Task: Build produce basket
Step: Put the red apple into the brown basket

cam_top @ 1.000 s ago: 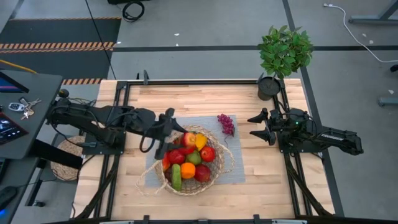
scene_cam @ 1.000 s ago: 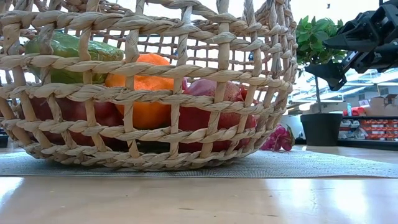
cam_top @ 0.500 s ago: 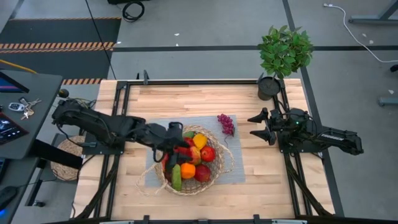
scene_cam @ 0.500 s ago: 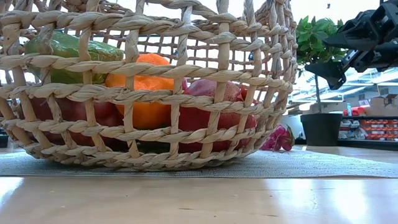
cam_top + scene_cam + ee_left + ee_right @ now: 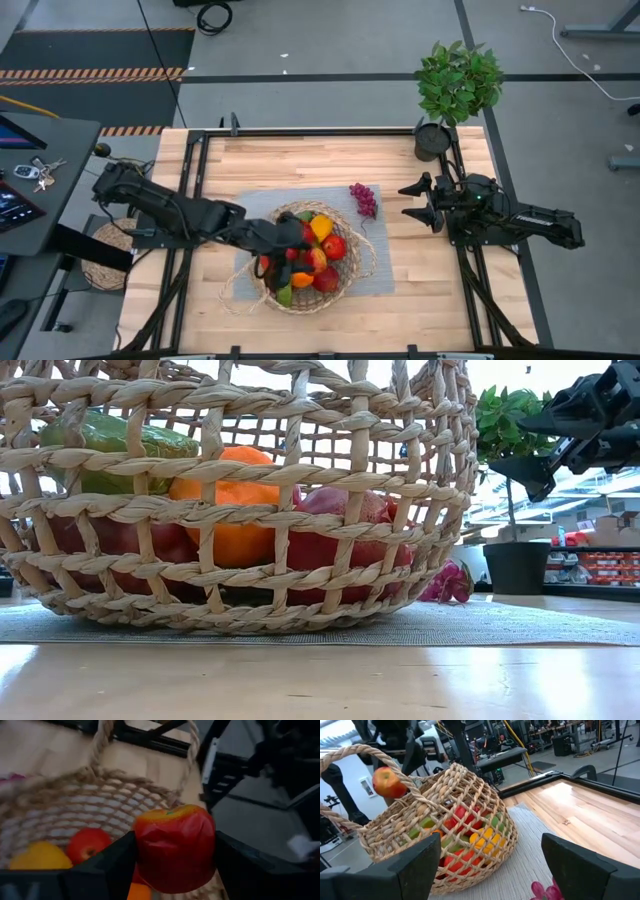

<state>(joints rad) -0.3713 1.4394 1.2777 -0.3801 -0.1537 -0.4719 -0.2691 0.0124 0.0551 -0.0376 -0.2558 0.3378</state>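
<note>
Clearly, a red apple [image 5: 175,847] was clamped between the fingers of the left gripper [image 5: 172,855], which was held over the basket [image 5: 305,258], above the produce [image 5: 318,250] already piled inside. The basket was set on a grey mat [image 5: 380,270] near the middle of the table [image 5: 300,160]. Purple grapes [image 5: 363,198] lay on the mat just beside the basket. The right gripper [image 5: 412,201] was parked apart, its fingers spread and nothing between them.

Both arms are dark, nearly black, built of rounded jointed segments. The left arm [image 5: 170,210] runs as a chain of bulky links. The right arm [image 5: 520,222] is a long slim link ending in an angular, pointed head. Its fingers [image 5: 420,870] are flat, matte black blocks with squared edges.
</note>
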